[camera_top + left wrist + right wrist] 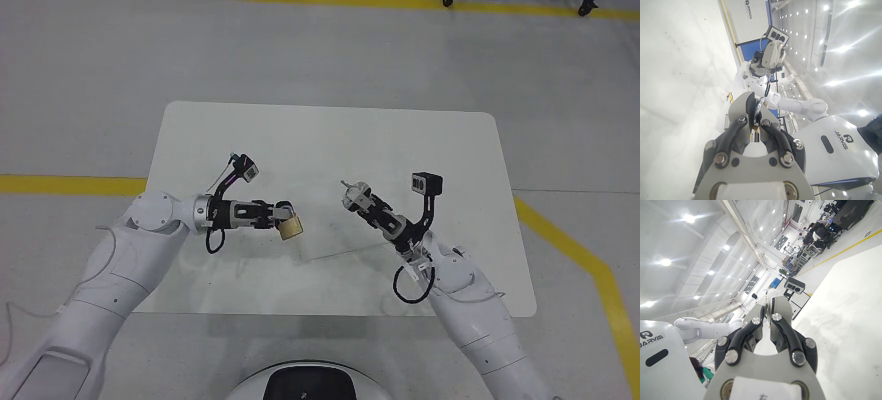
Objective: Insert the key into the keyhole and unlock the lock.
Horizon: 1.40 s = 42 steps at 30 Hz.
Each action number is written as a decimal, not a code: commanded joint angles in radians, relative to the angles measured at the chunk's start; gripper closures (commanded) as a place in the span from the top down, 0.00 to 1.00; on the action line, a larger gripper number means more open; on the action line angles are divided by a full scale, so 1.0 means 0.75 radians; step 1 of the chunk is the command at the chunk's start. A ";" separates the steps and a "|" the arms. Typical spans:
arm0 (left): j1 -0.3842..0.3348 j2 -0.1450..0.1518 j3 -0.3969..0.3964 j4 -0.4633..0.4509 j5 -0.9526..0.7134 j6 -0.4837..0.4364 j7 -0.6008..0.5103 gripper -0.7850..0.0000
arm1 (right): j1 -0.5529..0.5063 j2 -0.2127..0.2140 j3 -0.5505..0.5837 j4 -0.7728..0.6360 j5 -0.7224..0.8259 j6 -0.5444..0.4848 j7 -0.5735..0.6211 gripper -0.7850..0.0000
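The left gripper (755,108) is clamped on the steel shackle (759,106) of a small brass padlock (291,227), whose body (756,129) sits low between the fingers, held in the air above the white table (420,140). The lock is likely dense and rigid for its size, and the round, polished shackle may let the body swivel when pushed, so a hold across the flat brass sides would probably resist that better. Across the gap, well apart from the lock, the right gripper (769,308) is pressed together on a thin pale sliver, probably the key (769,311), though too little shows to be sure. A key is light, stiff and slick. It is best pinched on the flat bow with the blade left free, since it could twist in the pads when turned.
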 commanded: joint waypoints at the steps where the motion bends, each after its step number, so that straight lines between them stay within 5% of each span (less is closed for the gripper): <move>1: 0.000 0.000 0.000 0.000 0.000 0.000 0.000 0.00 | 0.000 0.000 0.000 0.000 0.000 0.000 0.000 0.00; 5: 0.021 -0.003 0.010 -0.020 -0.021 0.120 0.044 0.00 | 0.000 0.000 0.000 0.000 0.000 0.000 0.000 0.00; 8: 0.014 -0.012 0.004 0.004 -0.225 0.378 -0.001 0.00 | -0.003 0.001 0.005 -0.011 -0.026 0.008 -0.004 0.00; 18: -0.176 -0.034 0.112 0.160 -0.226 1.156 -0.014 0.00 | -0.135 0.040 0.264 -0.267 -0.629 -0.129 -0.088 0.00; 25: -0.321 -0.073 0.272 0.241 -0.266 1.411 0.142 0.00 | -0.218 0.059 0.405 -0.456 -1.172 -0.076 -0.106 0.00; 34: -0.490 -0.107 0.541 0.215 -0.277 1.478 0.209 0.00 | -0.247 0.082 0.466 -0.670 -1.501 -0.067 -0.020 0.00; 42: -0.571 -0.094 0.679 0.329 -0.333 1.221 -0.049 0.00 | -0.284 0.090 0.487 -0.756 -1.543 -0.019 -0.012 0.00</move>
